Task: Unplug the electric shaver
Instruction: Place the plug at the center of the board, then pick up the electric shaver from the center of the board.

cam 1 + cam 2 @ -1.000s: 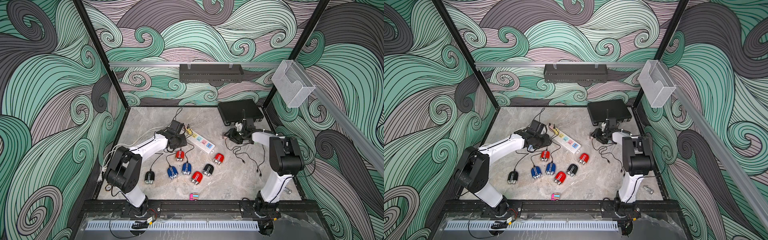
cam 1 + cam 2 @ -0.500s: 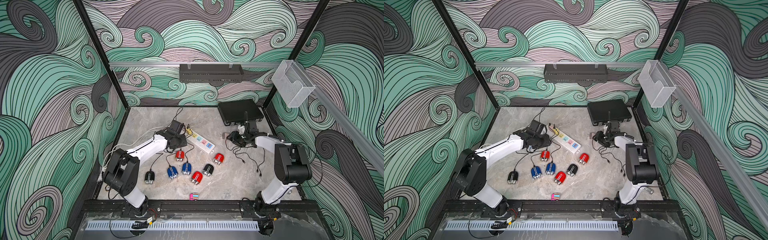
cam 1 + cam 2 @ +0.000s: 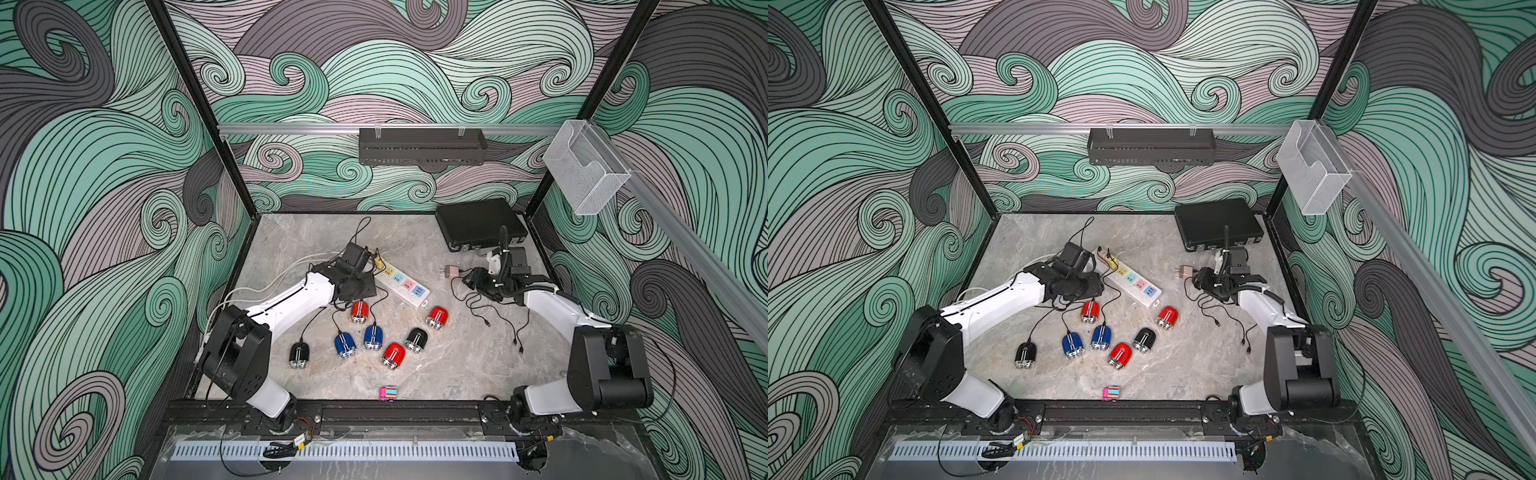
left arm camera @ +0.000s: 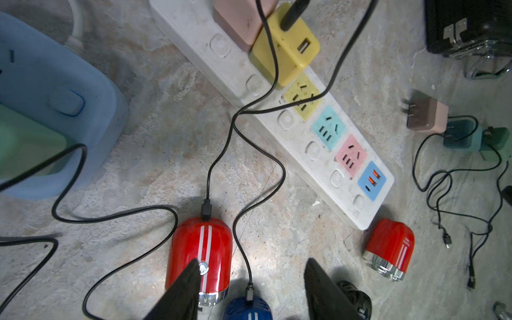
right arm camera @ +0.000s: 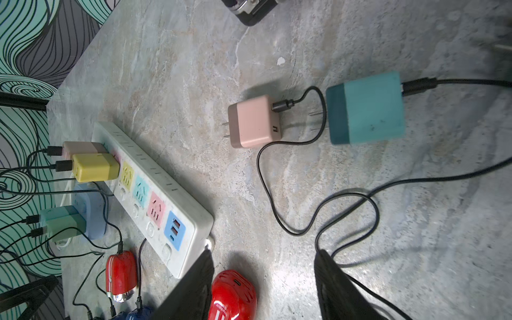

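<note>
Both grippers are spread and hold nothing. The left gripper point(image 4: 251, 264) hangs low over the stone-patterned table point(image 4: 138, 166). The red shaver point(image 4: 201, 243) lies flat just ahead of it and a little to one side, with a black cable plug point(image 4: 206, 212) seated in its domed end. It is a small, glossy plastic shell with white stripes and a chrome head. It is probably light and slippery, so it will likely slide unless pinned. The better hold is the stubby plug, stiff and matte; the cable is limp and would only stretch. That cable runs ahead past a yellow charger point(image 4: 285, 47) on the white power strip point(image 4: 221, 63). The right gripper point(image 5: 263, 255) hovers over loose cables near a shaver point(image 5: 232, 299) with no cable.
</note>
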`<state>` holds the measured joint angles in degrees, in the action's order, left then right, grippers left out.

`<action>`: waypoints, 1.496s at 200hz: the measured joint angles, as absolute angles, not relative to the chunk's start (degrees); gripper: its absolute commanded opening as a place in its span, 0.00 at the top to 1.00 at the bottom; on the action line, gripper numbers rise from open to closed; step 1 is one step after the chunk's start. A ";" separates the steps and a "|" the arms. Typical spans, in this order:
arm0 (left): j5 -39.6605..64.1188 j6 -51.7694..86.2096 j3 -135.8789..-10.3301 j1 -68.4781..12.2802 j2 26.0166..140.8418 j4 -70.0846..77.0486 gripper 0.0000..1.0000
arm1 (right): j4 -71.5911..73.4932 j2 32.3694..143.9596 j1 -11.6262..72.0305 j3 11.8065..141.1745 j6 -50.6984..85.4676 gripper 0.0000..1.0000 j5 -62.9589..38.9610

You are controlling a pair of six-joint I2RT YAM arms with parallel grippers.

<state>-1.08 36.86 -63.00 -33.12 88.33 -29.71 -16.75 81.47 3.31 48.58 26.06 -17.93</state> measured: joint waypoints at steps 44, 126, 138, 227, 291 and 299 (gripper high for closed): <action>-4.67 37.74 -62.67 -38.92 87.88 -31.79 0.36 | -19.55 75.07 4.45 48.05 24.62 0.41 -16.36; -13.39 42.70 -59.44 -49.69 87.85 -35.66 0.36 | -24.77 71.26 18.68 48.10 22.90 0.40 -10.61; -14.04 43.38 -58.63 -50.46 87.85 -36.21 0.35 | -25.12 71.26 20.36 48.10 22.83 0.40 -9.72; -14.72 47.40 -54.63 -53.17 89.47 -35.42 0.34 | -25.50 74.98 26.30 48.53 22.96 0.41 -6.57; -14.04 48.27 -53.67 -53.19 92.55 -33.34 0.34 | -24.21 77.10 28.84 48.53 23.44 0.46 -6.00; -13.85 48.34 -53.30 -53.19 92.58 -32.91 0.34 | -24.14 77.34 29.28 48.62 23.57 0.46 -6.00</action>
<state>-13.85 48.34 -53.30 -53.19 92.58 -32.91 -24.14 77.34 29.28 48.62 23.57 -6.00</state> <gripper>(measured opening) 0.663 0.542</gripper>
